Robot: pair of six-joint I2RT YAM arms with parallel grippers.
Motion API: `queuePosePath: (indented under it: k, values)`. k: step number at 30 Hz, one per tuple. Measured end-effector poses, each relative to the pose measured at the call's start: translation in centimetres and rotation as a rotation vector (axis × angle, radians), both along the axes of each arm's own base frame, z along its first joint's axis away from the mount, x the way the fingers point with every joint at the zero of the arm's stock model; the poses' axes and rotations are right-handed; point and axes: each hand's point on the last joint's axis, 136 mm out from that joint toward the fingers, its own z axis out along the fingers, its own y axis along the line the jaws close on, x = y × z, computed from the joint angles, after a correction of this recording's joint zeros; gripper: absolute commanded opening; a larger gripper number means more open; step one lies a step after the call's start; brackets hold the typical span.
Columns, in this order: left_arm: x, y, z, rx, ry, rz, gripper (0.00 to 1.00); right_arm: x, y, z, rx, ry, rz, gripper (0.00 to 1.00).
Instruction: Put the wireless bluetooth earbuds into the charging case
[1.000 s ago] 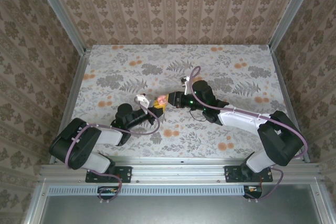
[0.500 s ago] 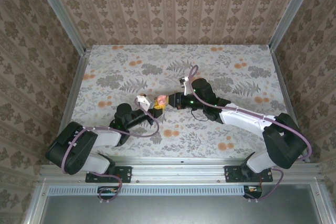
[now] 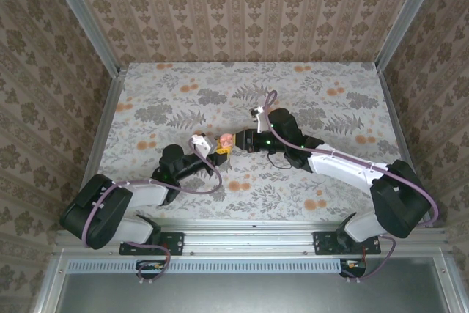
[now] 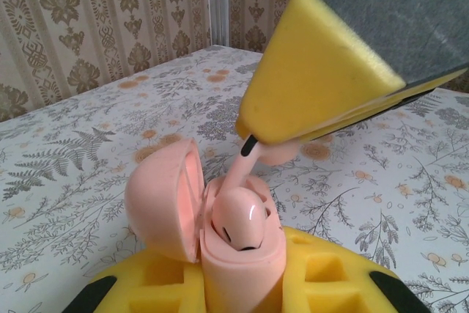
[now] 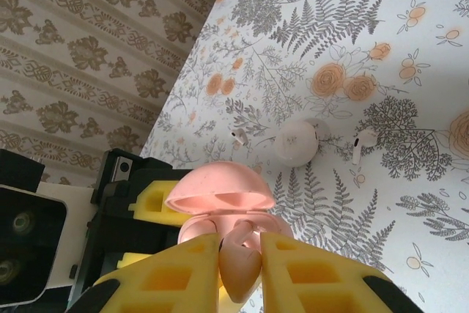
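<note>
case (image 4: pixel 242 262) open, earbud (image 5: pixel 239 258) stem at rim

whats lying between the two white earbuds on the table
A small round white case lies between one white earbud and the other white earbud, touching neither, seen in the right wrist view.

The charging case (image 4: pixel 242 273) and earbud (image 4: pixel 240 226) are pale pink, and the foam fingers (image 4: pixel 315 86) are yellow. The surface (image 4: pixel 88 152) is white with grey ferns and orange flowers. At upper left, the wall (image 4: pixel 95 27) has beige-brown damask stripes.
</note>
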Motion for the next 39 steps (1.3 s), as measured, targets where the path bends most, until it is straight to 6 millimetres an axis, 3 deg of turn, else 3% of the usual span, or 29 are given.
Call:
queuePosePath:
  k: [14,24,39]
  values:
    - [-0.3,0.1,-0.4,0.046,-0.027,-0.013,0.11,-1.1,-1.1,3.4,-0.010,-0.035,0.051,0.21]
    - [-0.7,-0.2,-0.4,0.065,-0.063,-0.031,0.11,-1.9,-1.6,4.4,-0.077,-0.026,0.162,0.21]
    - [-1.1,0.0,0.2,0.072,-0.079,-0.037,0.11,-1.6,-0.5,0.8,-0.138,0.073,0.245,0.20]
